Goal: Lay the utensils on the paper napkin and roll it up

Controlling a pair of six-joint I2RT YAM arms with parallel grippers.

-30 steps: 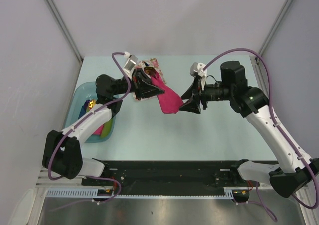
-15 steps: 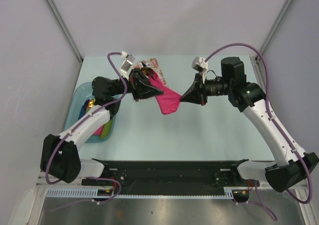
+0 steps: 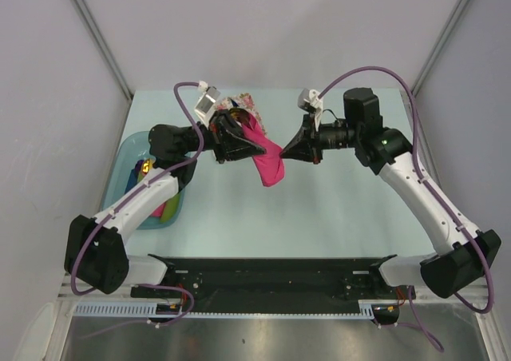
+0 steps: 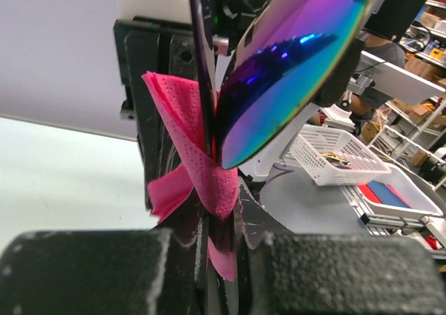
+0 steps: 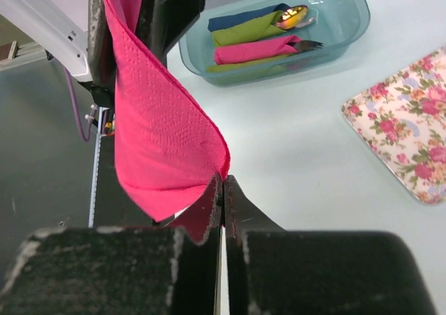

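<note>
At the left edge of the top view a teal bin (image 3: 118, 173) sits on the bench (image 3: 335, 209), holding rolled napkins (image 5: 251, 31). Right of it, the left fingers (image 3: 243, 141) are almost closed. They clamp the utensils (image 4: 279, 71), whose handles have the paper napkin (image 3: 269, 163) wound round them. A floral tray (image 3: 249, 104) lies flat just behind. The magenta sheet hangs above the bench at mid-frame, slung between the arms. The right fingers (image 3: 292, 149), pressed fully together, pinch its right-hand edge.
</note>
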